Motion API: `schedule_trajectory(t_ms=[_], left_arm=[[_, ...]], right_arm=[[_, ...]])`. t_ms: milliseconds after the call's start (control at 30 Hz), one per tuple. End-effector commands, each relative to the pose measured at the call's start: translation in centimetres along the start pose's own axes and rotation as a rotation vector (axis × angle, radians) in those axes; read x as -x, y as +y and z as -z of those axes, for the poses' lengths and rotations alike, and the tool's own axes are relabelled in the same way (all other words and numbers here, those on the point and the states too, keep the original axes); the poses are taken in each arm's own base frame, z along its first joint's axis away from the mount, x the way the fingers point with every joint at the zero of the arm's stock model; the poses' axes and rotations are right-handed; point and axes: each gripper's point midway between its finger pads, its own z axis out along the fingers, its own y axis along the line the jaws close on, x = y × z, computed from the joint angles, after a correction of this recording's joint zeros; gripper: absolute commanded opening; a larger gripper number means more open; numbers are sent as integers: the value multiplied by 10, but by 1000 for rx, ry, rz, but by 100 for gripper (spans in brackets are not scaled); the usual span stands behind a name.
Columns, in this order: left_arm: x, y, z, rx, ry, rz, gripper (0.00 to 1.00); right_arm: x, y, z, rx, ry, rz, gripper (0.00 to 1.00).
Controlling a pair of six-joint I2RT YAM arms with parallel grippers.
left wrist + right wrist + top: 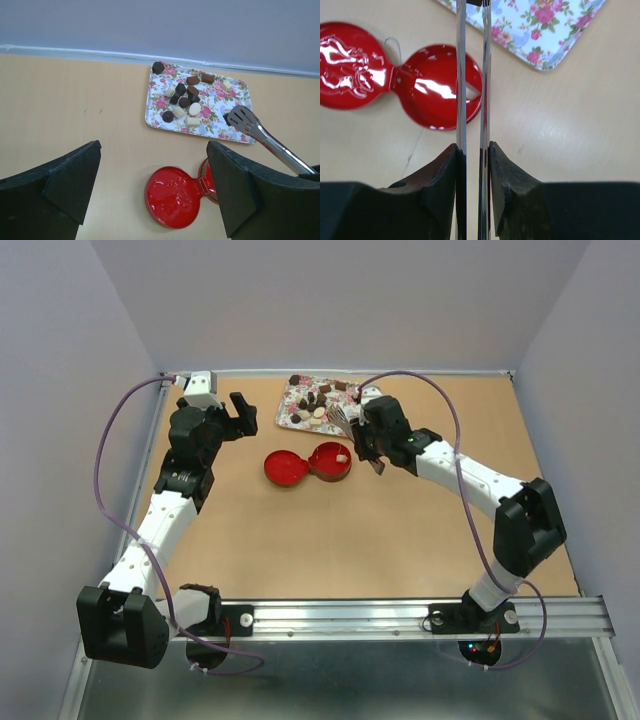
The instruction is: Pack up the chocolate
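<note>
The right gripper (472, 150) is clamped on the metal tongs (461, 75), squeezing their arms nearly together, while the left gripper (154, 167) is spread wide, holding nothing.

Chocolate (193, 90) on flowered tray (158, 104)

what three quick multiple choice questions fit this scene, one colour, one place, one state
1. The tin is: A blue, B red, C silver.
2. The tongs' tips sit: A inside the tin, B on its lid, C over the flowered tray.
3. The left pincer is: A open and empty, B shut on the tongs, C shut on the tin.
Answers: B, bowl and lid are glossy red; C, the slotted tips overlap the tray's corner; A, jaws apart, nothing between.
</note>
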Motion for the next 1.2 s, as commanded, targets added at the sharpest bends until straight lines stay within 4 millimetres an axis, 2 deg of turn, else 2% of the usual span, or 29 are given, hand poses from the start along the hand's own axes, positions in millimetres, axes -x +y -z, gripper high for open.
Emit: schedule_trajectory(t_ms=[0,33,67,133,200,333,400,500,667,1167], left_arm=[[38,-15,6,-48,-98,4,99],[37,-15,6,-49,-96,3,99],[38,-16,6,-49,-98,3,99],[35,-15,4,-48,-90,4,99],[35,-15,3,-45,-88,4,99],[34,-12,0,-31,-80,3,99],[33,-12,0,-30,-77,3,99],[34,-13,0,-33,-76,5,99],[38,-14,3,-37,-86,3,99],[35,-12,2,-27,-80,1,99]], right_arm=[[17,8,37,88,-83,-17,31],[6,8,40,92,-62,-14,31],[8,7,51,99,-78,-16,31],[-6,5,58,104,-42,-11,31],[-10,7,72,126,-38,-15,31],[-22,9,86,160,-20,-17,31],[-29,16,89,203,1,-17,31],[-43,19,87,221,40,-13,31],[-50,23,79,235,73,-7,33],[-50,28,67,238,93,4,45]])
